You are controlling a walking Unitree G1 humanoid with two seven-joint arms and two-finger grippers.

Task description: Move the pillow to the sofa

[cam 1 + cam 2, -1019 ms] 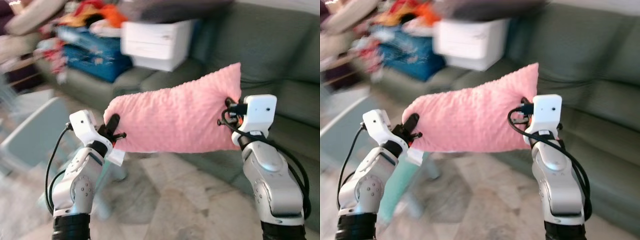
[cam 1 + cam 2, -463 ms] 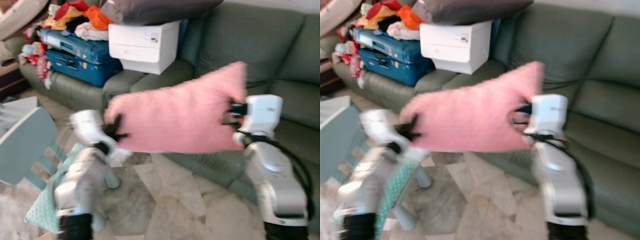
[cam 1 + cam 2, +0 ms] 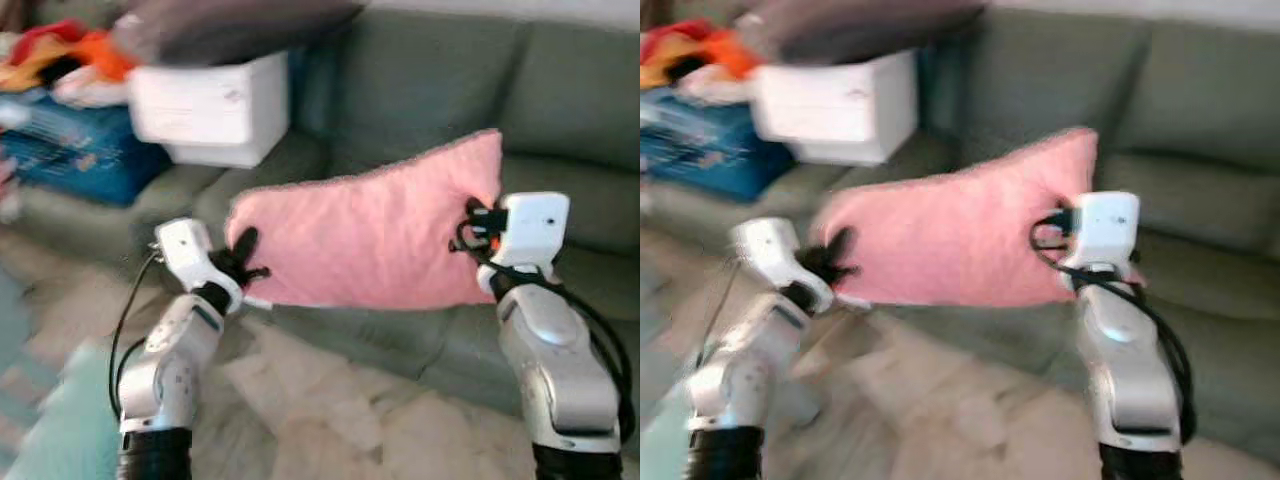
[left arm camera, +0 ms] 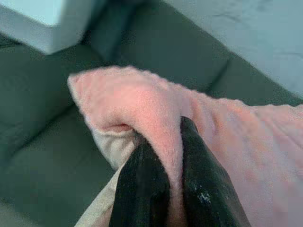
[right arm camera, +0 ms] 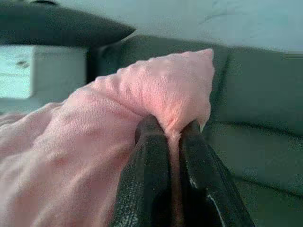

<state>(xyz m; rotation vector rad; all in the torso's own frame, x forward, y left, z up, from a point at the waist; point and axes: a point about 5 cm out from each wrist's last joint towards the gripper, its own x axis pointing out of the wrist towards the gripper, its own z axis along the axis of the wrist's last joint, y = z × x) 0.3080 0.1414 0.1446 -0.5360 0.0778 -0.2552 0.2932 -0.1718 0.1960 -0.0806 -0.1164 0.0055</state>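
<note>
Pink pillow [image 3: 370, 240], soft and likely light, hangs before the sofa [image 3: 560, 110], left claw [image 4: 171, 156] clamped at its 9 o'clock edge, right claw [image 5: 171, 137] at 3 o'clock; fabric bunches, so pinch deep.

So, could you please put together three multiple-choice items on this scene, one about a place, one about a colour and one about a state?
1. Where is the white box?
A. on the sofa seat
B. on the floor
C. in the left gripper

2. What colour is the pillow?
A. blue
B. pink
C. grey

3. How is the pillow held?
A. by the right gripper alone
B. lying on the floor
C. pinched at each end by a gripper

Answers: 1 A, it rests on the green cushion at the far left; 2 B, its fleece is pink; 3 C, both wrist views show black fingers shut on its corners.
</note>
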